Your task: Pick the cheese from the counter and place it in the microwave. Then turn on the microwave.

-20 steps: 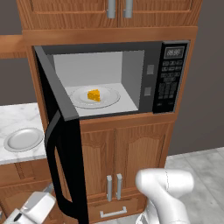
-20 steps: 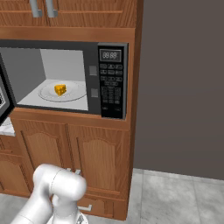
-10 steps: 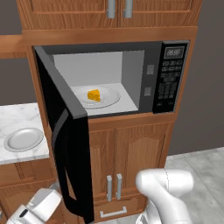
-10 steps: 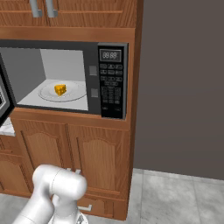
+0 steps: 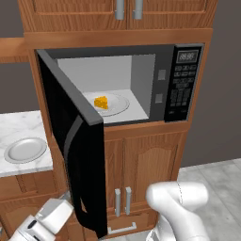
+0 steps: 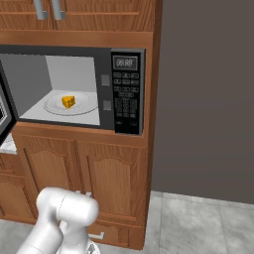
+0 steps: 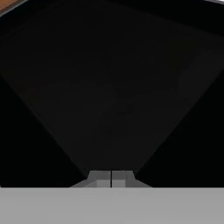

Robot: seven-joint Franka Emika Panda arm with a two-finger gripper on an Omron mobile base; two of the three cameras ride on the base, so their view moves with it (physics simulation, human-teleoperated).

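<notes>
Pushing the door [image 5: 75, 141] shut — cheese [image 5: 100, 102] already inside the microwave [image 6: 126, 89] — called for the empty, closed hand [image 7: 111, 178] (fingertips together) pressing squarely.

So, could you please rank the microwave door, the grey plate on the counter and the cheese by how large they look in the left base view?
1. Door, largest by far, though it swings toward the camera, which enlarges it.
2. Plate.
3. Cheese, smallest; it sits farther back inside the microwave.
</notes>
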